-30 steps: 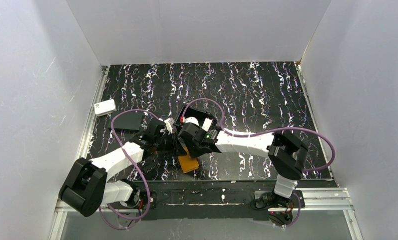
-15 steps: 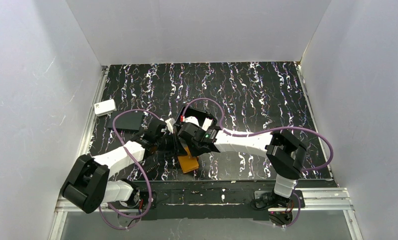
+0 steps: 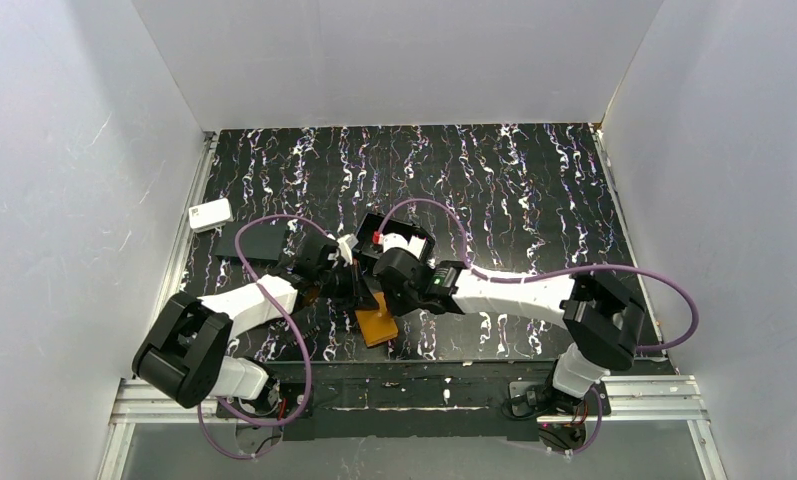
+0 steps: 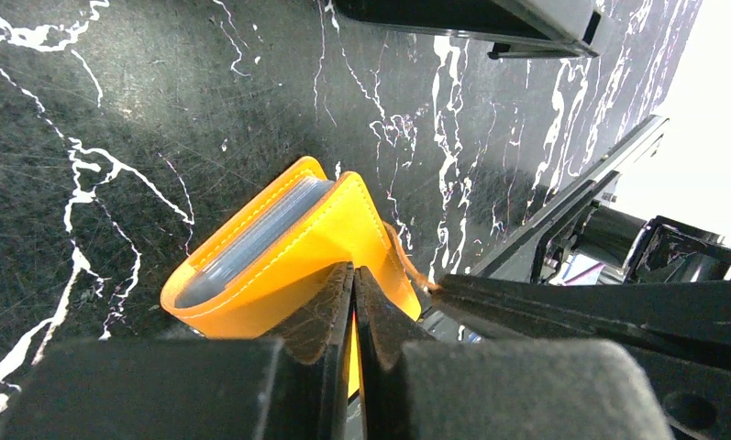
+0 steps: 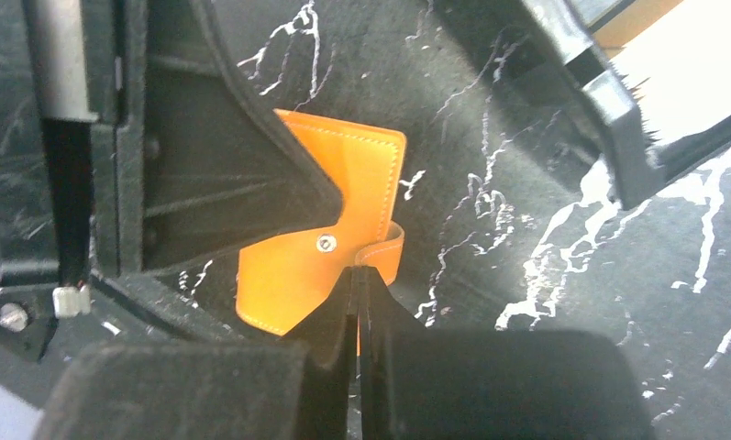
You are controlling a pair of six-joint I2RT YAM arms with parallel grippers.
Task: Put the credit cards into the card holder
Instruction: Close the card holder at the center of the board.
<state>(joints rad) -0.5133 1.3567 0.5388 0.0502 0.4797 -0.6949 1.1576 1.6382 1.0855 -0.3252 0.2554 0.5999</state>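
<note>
Card holder (image 4: 343, 229): we pinch it with left fingers (image 4: 314, 319) and right fingers (image 5: 327, 316); opposing pulls could spill the credit cards (image 4: 251, 243).

Mine: two pincers, left pincer (image 4: 353, 275), right pincer (image 5: 357, 275), one card holder (image 3: 377, 325), one black tray (image 3: 382, 215), one white box (image 3: 210, 214), one black rectangle (image 3: 257, 242), cards (image 4: 251, 240) uncountable.

Even bright light, soft shadows on desk (image 3: 534, 180); wrist views blur near fingers (image 4: 311, 323), top-right corners blown white.
</note>
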